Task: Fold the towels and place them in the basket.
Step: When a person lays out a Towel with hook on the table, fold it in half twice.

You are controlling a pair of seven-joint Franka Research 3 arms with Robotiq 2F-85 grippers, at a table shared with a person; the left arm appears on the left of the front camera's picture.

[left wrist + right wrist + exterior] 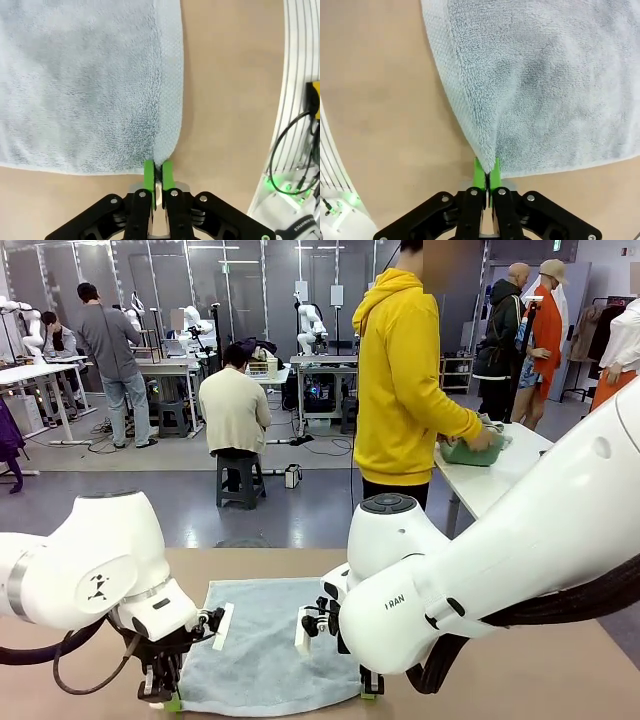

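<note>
A light blue towel lies spread flat on the tan table in front of me. My left gripper is down at its near left corner, and my right gripper at its near right corner. In the left wrist view the green pads of my left gripper are shut on the towel corner, with the cloth puckered between them. The right wrist view shows my right gripper pinching a raised fold of the towel at its corner. The basket is out of view.
A person in a yellow hoodie stands at the far side, hands on a green cloth on a white side table. Bare tan table lies to the right of the towel. Other people work farther back.
</note>
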